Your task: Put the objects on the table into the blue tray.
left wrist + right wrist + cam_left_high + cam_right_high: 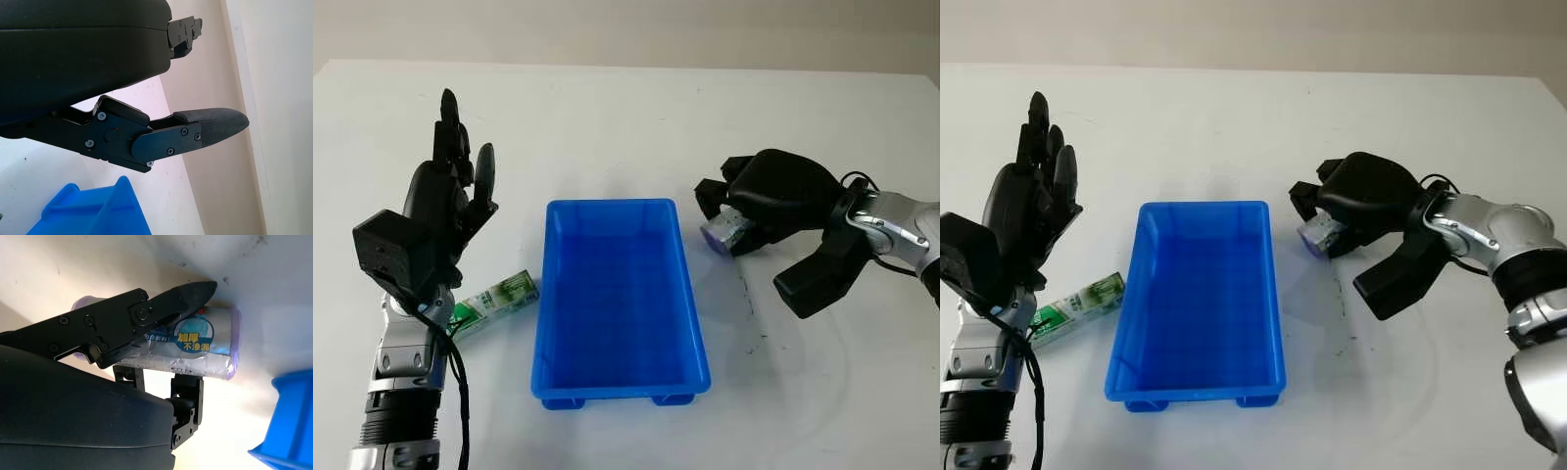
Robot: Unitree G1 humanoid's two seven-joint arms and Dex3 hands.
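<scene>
My right hand [759, 201] is clenched around a silver packet [195, 345] with purple ends, just off the blue tray [619, 299] at its 2 o'clock corner. My left hand [435, 220] is raised and released at the tray's 9 o'clock, above a green packet [499, 299] lying on the white table [607, 117].

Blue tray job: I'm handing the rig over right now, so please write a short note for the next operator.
Right hand: shut on the silver packet, beside the blue tray, outside its right rim.
Left hand: open, raised left of the tray.
Green packet: on the table by the tray's left wall.
Done: nothing in the tray yet.
Left: drop in the silver packet, then the green one.
</scene>
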